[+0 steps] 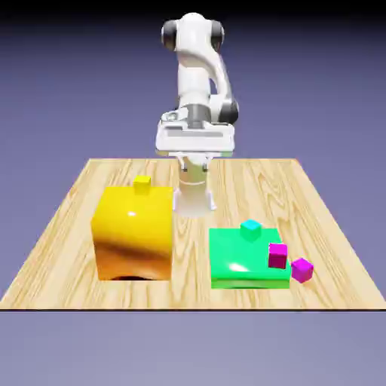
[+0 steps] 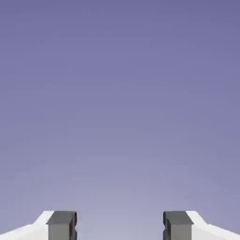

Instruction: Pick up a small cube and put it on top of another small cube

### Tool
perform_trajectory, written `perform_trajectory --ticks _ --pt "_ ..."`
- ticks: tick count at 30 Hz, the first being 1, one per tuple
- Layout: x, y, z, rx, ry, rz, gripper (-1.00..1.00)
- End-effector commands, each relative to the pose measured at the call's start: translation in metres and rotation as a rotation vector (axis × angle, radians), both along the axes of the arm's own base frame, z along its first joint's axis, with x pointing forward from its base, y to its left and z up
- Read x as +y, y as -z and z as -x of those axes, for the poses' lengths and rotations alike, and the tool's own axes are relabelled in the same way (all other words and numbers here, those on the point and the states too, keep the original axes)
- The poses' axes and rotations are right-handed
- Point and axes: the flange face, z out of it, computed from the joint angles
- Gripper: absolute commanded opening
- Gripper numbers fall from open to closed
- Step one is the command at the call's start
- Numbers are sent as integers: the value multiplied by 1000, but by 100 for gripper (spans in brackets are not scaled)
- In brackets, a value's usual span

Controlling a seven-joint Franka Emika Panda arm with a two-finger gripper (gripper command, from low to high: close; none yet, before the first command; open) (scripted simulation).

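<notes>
The small cube [image 1: 301, 269], tiny and purplish-magenta, lies on the table just right of the flat green block [image 1: 241, 260]. A redder pink-magenta tiny cube [image 1: 277, 255] sits at the green block's front right corner, and a tiny cyan cube [image 1: 250, 229] rests on top of the block. My gripper [image 1: 194, 205] hangs over the back middle of the table, well behind these cubes and apart from them. In the hand view the gripper [image 2: 120, 227] stands open, with only the plain backdrop between its grey fingertips [image 2: 61, 225].
A large yellow block [image 1: 134, 232] stands at the exterior view's left, with a tiny yellow cube [image 1: 142, 184] on top. The wooden table [image 1: 68, 249] ends close in front of both big blocks.
</notes>
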Motion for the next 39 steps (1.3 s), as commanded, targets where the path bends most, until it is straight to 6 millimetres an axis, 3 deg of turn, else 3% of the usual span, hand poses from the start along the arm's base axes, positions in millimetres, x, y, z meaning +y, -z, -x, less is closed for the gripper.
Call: perform_trajectory --ticks 1,8,15,22,29,39 --pt "14 7 -8 50 -52 36 0" --pt "116 66 -43 372 -410 311 0" --pt "212 133 -45 640 -736 628 0" --pt "297 199 -23 845 -1012 980 0" --pt "370 262 14 984 -1214 1354 0" --pt "439 356 61 1050 -1235 1955 0"
